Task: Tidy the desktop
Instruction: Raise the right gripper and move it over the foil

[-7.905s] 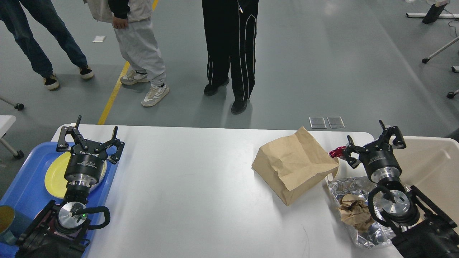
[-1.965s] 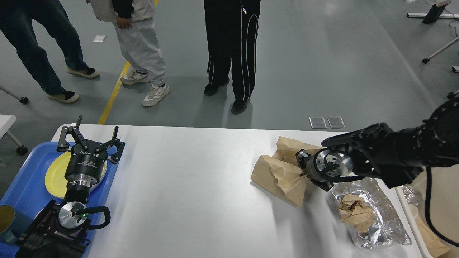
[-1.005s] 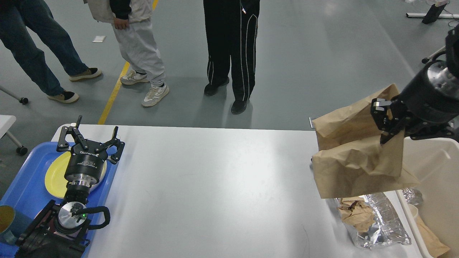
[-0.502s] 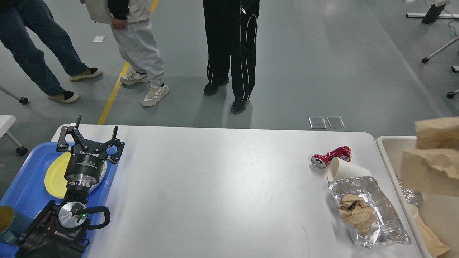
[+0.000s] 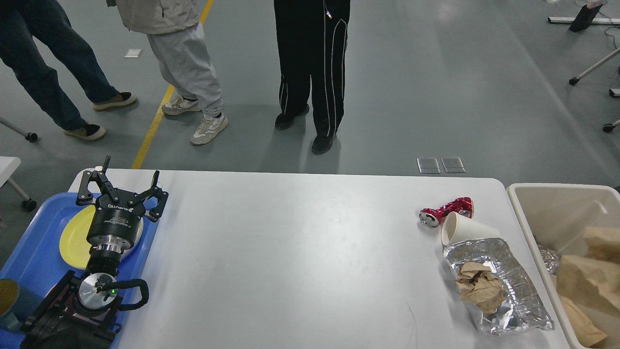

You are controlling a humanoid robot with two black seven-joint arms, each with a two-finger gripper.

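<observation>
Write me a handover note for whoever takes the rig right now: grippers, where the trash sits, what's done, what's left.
Left gripper: open, empty, hovering over the yellow plate on the blue tray.
Right gripper: out of view.
Nearly done: the brown paper bag, still held by the right gripper, is going into the beige bin at the right end of the desktop.
Left, all clustered at the desktop's right end: crushed red can, white paper cup on its side just in front of it, and the foil tray holding crumpled brown paper.
Suggest binning these with the right arm, since they sit closest to it.
</observation>
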